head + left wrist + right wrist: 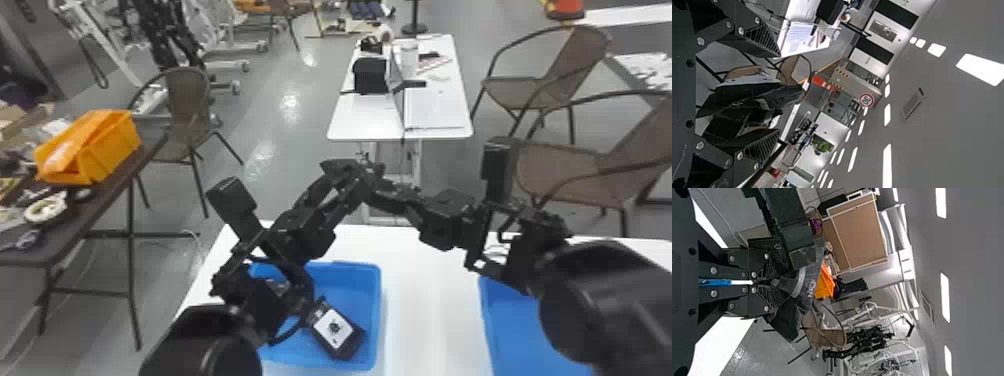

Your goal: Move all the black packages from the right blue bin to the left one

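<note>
Right black two-fingered claw (378, 184) holds a soft black package with a grey band (807, 280) over the white table (430, 290).

In the right wrist view, the fingers of the right claw (774, 282) are pinched together on one end of the package. The left black two-fingered claw (351, 173) is raised too, meeting it in mid-air; the left wrist view shows its fingers spread wide, with the package between them.

Below the left arm, the left blue plastic bin (372, 305) holds what looks like a second black package with a white label (335, 327), lying slantwise. The right blue plastic bin (517, 325) sits well apart from it, partly hidden by the right arm. At the left, an orange plastic bin (117, 145) stands on a dark side table (107, 185).
</note>
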{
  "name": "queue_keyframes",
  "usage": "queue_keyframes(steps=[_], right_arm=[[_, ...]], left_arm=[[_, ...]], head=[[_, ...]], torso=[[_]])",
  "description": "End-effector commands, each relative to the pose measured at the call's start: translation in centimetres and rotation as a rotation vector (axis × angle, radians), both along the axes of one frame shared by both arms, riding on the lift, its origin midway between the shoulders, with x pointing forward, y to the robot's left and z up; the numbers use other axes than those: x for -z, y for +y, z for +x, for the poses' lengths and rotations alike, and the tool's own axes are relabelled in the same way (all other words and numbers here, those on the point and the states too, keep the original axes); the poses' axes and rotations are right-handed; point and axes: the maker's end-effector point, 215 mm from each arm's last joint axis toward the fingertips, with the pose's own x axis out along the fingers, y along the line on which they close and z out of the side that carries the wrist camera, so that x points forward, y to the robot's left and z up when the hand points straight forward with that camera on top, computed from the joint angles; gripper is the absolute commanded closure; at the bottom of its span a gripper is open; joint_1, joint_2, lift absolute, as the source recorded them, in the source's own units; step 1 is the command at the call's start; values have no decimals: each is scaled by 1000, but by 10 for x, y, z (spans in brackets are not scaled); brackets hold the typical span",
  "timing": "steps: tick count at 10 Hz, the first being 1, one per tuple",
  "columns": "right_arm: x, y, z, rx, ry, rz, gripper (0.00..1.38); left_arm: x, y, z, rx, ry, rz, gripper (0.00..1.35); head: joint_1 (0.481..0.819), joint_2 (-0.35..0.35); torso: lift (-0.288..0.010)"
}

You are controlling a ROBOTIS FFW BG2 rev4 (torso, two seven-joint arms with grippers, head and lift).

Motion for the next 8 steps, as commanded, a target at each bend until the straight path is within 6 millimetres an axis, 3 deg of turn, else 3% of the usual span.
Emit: queue_keyframes(steps=[1,6,7,8], right_arm=[[0,1,0,-2,0,0,1113],[0,0,3,9,-5,15,1111],[-1,-1,5,18,-1,40,1047],[0,-9,8,40,6,71,613]], left_arm=[[2,6,1,-13,-1,23,1177],[-11,18,-1,-58,-76,0,1213],[-14,22,-2,-71,-90,-2,1213],[-14,28,-3,-90,-101,0,1213]], head=[[634,182],[627,196],[626,197],[623,199]], torso=[[0],[0],[0],[0]])
